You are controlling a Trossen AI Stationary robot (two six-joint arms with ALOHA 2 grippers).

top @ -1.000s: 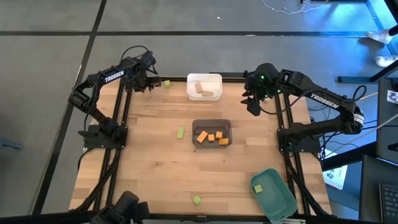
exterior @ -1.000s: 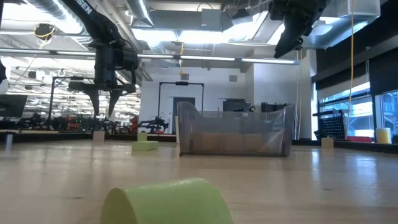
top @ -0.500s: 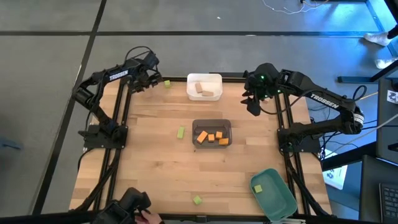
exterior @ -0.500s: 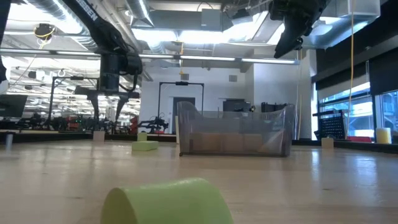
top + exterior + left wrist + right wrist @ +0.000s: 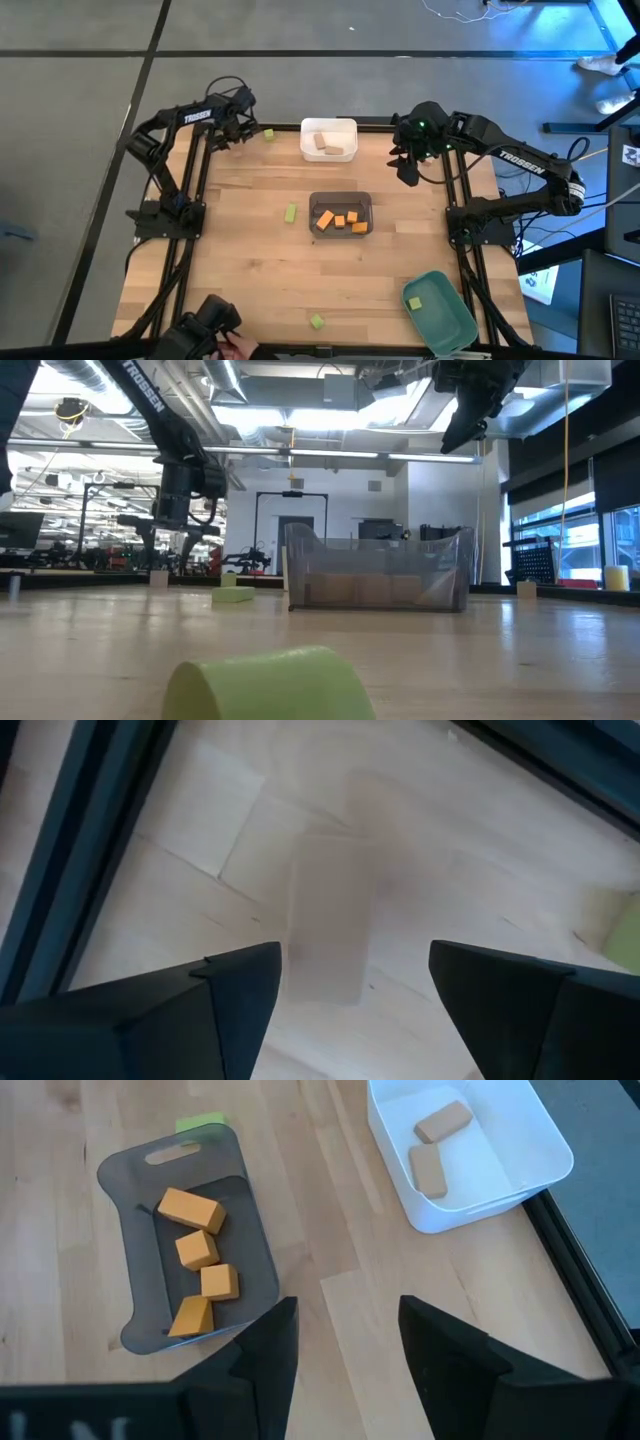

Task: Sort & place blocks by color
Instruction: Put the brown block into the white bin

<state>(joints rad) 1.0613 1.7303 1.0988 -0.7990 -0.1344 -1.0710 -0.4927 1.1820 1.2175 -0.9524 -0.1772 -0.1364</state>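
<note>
Left gripper, jaws spread wide and empty, hung above the table's far left corner. In its wrist view a pale tan block lay on the wood directly between the two fingers, blurred enough that its edges were only roughly readable. Its long axis appeared to run along the line of the fingers, not across the gap, so you would have closed on its two long faces.

To do this step well, you needed to lower straight down with the block centred, seat the tips at the table, and close only then. A green block lay just beside the gripper, toward the white bin; you had to keep it out of the jaws.

That bin already held two tan blocks, the dark grey bin four orange ones, the green bin one green.

Right gripper, jaws partly parted and empty, waited over the far right edge.
</note>
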